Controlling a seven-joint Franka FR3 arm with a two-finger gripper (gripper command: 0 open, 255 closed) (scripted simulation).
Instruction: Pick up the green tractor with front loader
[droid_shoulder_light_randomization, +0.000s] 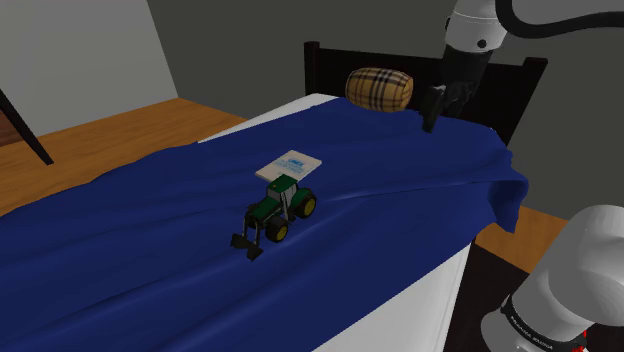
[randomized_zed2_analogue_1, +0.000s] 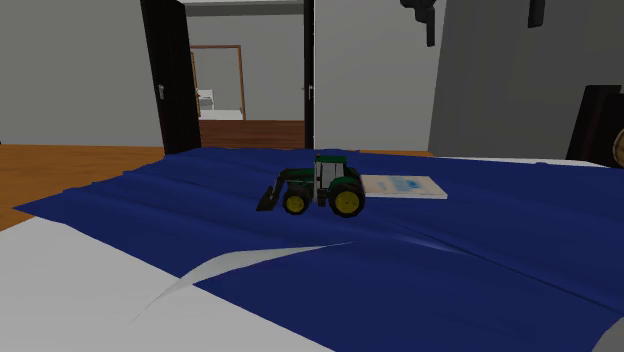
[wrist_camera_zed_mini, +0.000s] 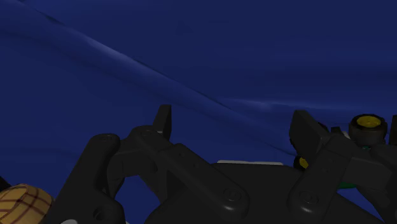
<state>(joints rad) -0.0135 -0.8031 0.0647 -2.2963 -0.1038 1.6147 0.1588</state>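
Approaching is judged to be the step in hand, since nothing is gripped yet. The small green toy tractor with yellow wheel hubs and a black front loader (droid_shoulder_light_randomization: 272, 212) is seen upright on the rumpled dark-blue bed cover (droid_shoulder_light_randomization: 130, 250), well apart from the pincer and lower than it. On the tractor's pincer-ward side a flat white card (droid_shoulder_light_randomization: 290, 165) is laid, just beside its rear wheels. A tan plaid cylindrical cushion (droid_shoulder_light_randomization: 380, 90) is set near the pincer. The black two-finger pincer (droid_shoulder_light_randomization: 434, 108) is held above the cover by the dark headboard (droid_shoulder_light_randomization: 522, 95), its fingers spread apart and empty. A long descent toward the tractor is called for next, with the fingers lined up across its narrow body. A pale cab, black tyres and a loader bucket pointed away from the pincer are shown.
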